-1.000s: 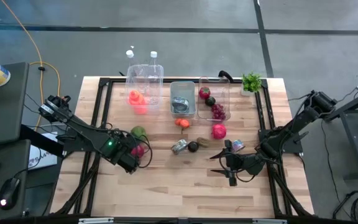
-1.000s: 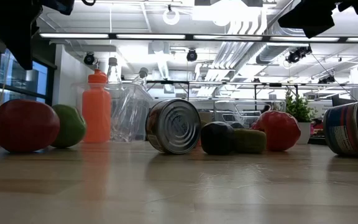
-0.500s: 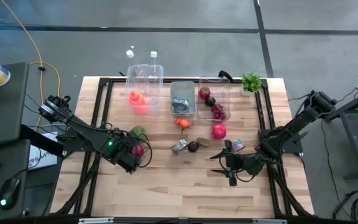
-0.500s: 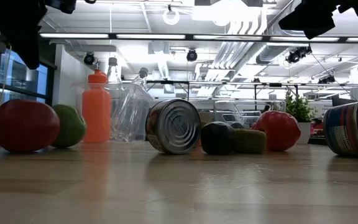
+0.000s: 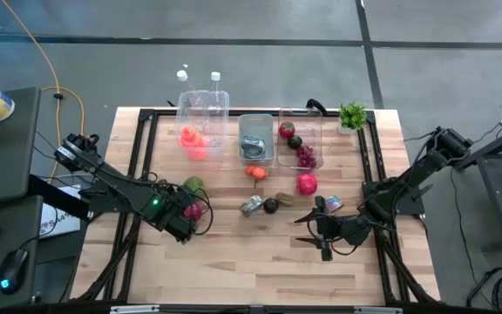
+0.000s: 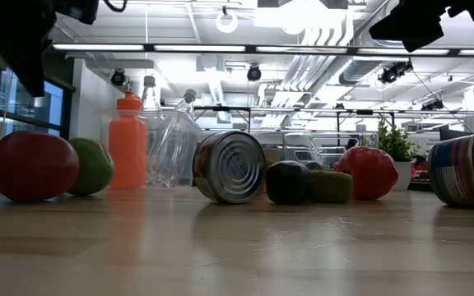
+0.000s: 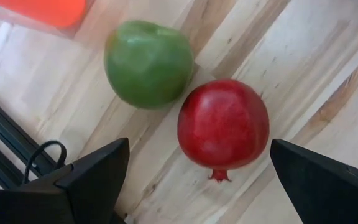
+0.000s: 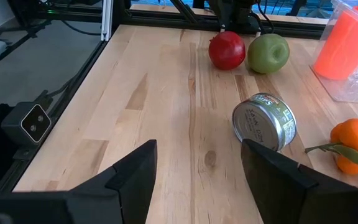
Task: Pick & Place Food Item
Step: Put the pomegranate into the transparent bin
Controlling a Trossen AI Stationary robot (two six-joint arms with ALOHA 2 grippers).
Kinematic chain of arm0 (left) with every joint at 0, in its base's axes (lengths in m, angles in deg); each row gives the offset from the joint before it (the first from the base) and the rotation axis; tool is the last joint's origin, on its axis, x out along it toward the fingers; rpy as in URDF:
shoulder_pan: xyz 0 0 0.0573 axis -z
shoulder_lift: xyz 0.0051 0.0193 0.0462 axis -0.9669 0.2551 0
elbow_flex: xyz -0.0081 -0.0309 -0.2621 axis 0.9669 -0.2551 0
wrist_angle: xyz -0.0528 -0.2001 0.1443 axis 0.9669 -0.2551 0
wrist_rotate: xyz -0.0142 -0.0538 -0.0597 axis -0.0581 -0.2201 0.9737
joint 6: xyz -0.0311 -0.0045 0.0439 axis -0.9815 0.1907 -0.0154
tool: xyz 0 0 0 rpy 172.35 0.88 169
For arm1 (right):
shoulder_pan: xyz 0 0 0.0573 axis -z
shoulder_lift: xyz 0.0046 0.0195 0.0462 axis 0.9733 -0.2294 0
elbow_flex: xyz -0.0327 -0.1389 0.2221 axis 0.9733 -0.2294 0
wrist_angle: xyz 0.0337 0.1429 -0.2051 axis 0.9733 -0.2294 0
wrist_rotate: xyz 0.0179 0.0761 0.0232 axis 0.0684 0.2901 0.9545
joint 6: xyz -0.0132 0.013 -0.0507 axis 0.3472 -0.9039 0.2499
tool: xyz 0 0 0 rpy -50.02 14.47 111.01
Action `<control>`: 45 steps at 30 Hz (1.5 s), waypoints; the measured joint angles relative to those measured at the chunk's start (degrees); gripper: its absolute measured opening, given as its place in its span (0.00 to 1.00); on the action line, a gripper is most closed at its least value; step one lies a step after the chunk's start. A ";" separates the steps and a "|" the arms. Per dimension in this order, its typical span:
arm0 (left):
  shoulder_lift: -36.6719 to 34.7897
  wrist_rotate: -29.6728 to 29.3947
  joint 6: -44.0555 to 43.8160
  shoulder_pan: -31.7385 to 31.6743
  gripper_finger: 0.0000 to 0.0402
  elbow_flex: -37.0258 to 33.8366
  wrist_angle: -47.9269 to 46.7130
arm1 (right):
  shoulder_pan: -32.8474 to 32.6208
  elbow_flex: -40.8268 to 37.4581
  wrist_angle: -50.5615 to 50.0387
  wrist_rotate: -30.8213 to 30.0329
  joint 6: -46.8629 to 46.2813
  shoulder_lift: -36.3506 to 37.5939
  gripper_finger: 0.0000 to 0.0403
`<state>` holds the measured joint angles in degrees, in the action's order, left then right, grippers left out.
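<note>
A red pomegranate [image 7: 224, 124] lies on the wooden table, touching or nearly touching a green apple [image 7: 148, 62]; both also show at the left of the low view, the pomegranate [image 6: 31, 166] in front of the apple [image 6: 93, 164]. My left gripper [image 7: 197, 180] hovers open above the pomegranate [image 5: 193, 210], pointing down, one finger on each side and well clear of it. My right gripper [image 5: 308, 228] waits open near the table's right side, raised well above the table and slanting down, facing left [image 8: 197, 180].
A tin can [image 5: 251, 206] lies on its side mid-table beside a dark avocado [image 5: 271, 206]. Near them are a tangerine [image 5: 255, 173], a red fruit [image 5: 307, 184] and a blue can [image 5: 333, 205]. Clear bins [image 5: 256, 138] and an orange bottle [image 5: 192, 139] line the far edge. Bare wood runs along the near edge.
</note>
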<state>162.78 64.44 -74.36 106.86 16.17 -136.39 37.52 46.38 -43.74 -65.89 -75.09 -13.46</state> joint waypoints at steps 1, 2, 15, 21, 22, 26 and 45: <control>0.00 0.72 0.16 -0.15 0.94 -0.10 0.01 | 0.00 0.00 -0.02 0.01 0.00 0.00 0.55; 0.00 1.38 0.26 -0.36 0.94 -0.11 0.01 | 0.00 0.00 -0.02 0.00 0.00 0.00 0.55; 0.00 -0.60 7.65 -4.89 0.94 -0.64 -0.03 | 0.00 0.00 -0.01 0.01 0.00 0.00 0.55; 0.00 1.16 4.73 -5.91 0.94 -0.64 0.05 | 0.00 0.00 -0.02 -0.01 0.07 0.00 0.55; 0.00 1.41 3.52 -5.86 0.94 -0.64 0.02 | 0.00 0.00 -0.02 -0.01 0.08 0.00 0.55; 0.00 6.77 3.12 -6.42 0.94 -0.64 0.21 | 0.00 0.00 -0.02 0.01 0.11 0.00 0.55; -0.17 14.15 16.13 -13.26 0.94 -0.88 6.63 | 0.00 0.00 -0.57 0.94 0.00 0.00 0.55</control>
<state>162.60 78.59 -58.23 93.60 15.29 -129.76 37.52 46.38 -44.31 -64.96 -75.09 -13.46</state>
